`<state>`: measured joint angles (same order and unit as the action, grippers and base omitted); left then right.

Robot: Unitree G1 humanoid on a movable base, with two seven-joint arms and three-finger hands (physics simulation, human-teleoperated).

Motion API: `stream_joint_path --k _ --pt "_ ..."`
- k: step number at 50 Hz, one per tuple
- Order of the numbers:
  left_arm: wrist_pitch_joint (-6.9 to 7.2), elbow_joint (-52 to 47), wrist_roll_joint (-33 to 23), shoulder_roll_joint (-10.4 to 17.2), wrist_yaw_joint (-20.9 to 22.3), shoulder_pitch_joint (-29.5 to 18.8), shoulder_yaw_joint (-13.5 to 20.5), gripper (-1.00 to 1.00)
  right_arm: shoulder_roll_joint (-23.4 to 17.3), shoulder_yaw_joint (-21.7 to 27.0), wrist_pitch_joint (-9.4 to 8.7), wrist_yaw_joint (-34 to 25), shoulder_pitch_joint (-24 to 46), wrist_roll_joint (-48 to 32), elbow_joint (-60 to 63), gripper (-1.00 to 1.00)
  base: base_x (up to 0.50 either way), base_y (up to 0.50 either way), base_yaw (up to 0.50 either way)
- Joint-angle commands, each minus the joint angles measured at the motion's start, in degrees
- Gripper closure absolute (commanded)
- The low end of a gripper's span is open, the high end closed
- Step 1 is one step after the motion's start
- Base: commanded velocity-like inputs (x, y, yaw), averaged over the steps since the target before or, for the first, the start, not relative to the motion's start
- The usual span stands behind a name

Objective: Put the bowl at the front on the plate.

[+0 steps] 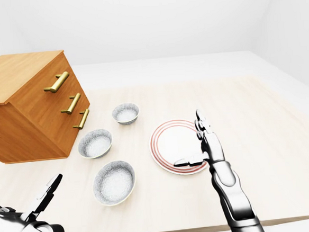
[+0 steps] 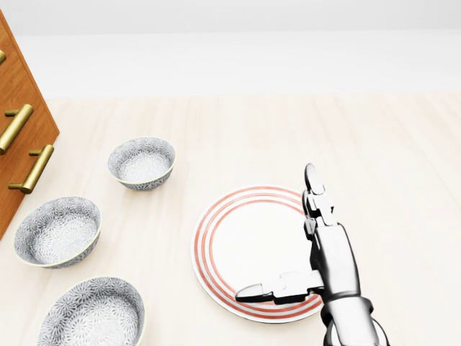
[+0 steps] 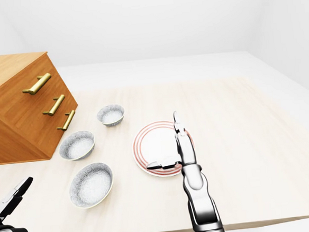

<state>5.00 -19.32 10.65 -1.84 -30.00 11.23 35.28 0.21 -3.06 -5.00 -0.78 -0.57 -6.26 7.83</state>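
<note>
Three grey speckled bowls stand in a slanting row on the pale wooden table. The lowest one in the left-eye view is the largest-looking bowl, with a second bowl above it and a third bowl higher still. To their right lies a white plate with red rings, with nothing on it. My right hand hovers open over the plate's right rim, fingers stretched upward and thumb pointing left. My left hand is open at the lower left corner, left of the lowest bowl and apart from it.
A wooden dresser with brass handles stands at the left, close to the upper two bowls. The table stretches bare to the right of the plate, and its near edge runs along the bottom of the left-eye view.
</note>
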Motion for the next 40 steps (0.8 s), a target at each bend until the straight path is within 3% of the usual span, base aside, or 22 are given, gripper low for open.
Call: stream_joint_path --k 1,10,16,25,40 --pt "0.00 -0.1 0.1 -0.1 0.0 0.1 0.1 -1.00 2.7 -7.7 0.00 0.4 3.2 -8.3 11.2 -1.00 0.00 0.00 0.00" --pt "0.00 -0.3 0.3 -0.1 0.0 0.1 0.1 -1.00 3.3 -9.5 0.00 -0.2 8.5 -15.1 13.5 -1.00 0.00 0.00 0.00" --pt "0.00 -0.4 0.4 -0.2 0.0 0.2 0.1 -1.00 3.8 -13.0 0.00 -3.1 13.0 -31.6 14.2 -1.00 0.00 0.00 0.00" --pt "0.00 -0.5 0.2 -0.2 0.0 0.3 0.2 -1.00 7.0 -13.6 0.00 -7.7 16.9 -51.6 12.9 -1.00 0.00 0.00 0.00" --pt "0.00 0.8 0.7 0.5 0.0 -0.5 -0.1 -1.00 11.1 -12.7 0.00 -12.1 19.7 -70.3 10.1 -1.00 0.00 0.00 0.00"
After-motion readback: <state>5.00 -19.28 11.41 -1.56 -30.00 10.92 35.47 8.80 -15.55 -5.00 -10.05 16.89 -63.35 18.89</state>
